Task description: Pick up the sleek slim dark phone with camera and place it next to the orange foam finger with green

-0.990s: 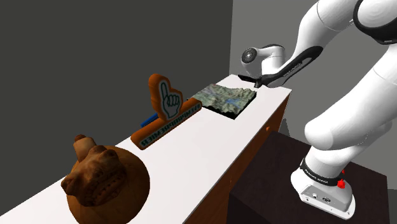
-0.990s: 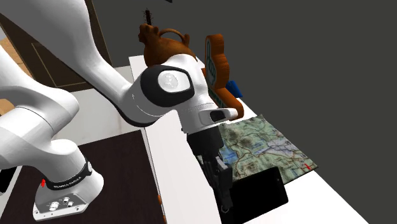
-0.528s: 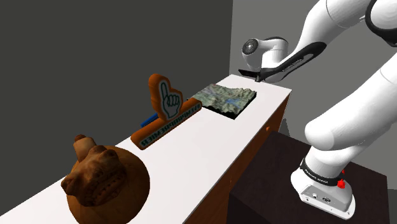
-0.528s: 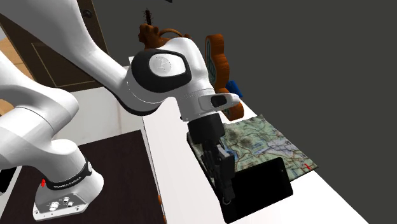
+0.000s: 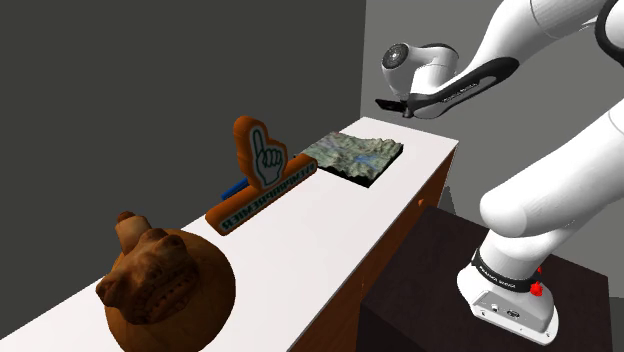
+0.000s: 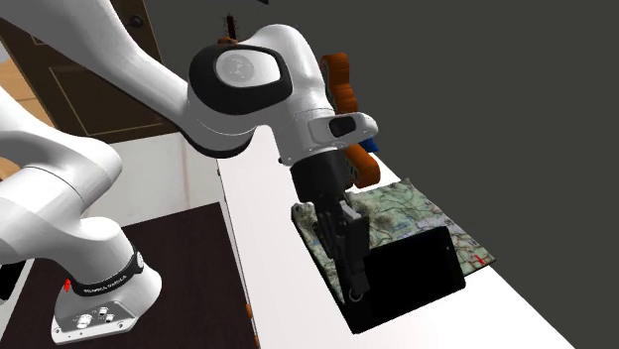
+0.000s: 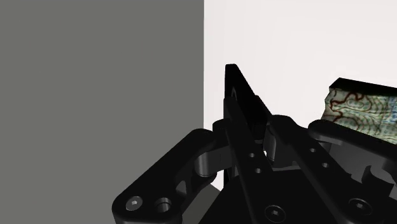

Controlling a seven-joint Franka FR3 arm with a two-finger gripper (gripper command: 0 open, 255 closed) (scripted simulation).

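The slim black phone [image 6: 409, 278] hangs clear above the white counter [image 6: 263, 223], clasped at one edge by my gripper [image 6: 349, 266]. In the shoulder view the phone [image 5: 385, 103] is a thin dark sliver at the gripper [image 5: 402, 106], above the counter's far end. In the wrist view the phone [image 7: 244, 105] stands edge-on between the fingers. The orange foam finger [image 5: 262, 165] with a green hand stands mid-counter, well away from the gripper towards the shoulder view's left. The foam finger [image 6: 342, 94] also peeks out behind the arm.
A relief map block [image 5: 355, 155] lies on the counter [image 5: 330, 235] between the foam finger and the gripper. A brown animal-shaped pot [image 5: 160, 285] sits at the near end. A small blue object [image 5: 233, 188] lies behind the foam finger. Grey wall runs along the counter's back.
The gripper has risen with the phone, lifting it off the counter's far end. Nothing else has moved.
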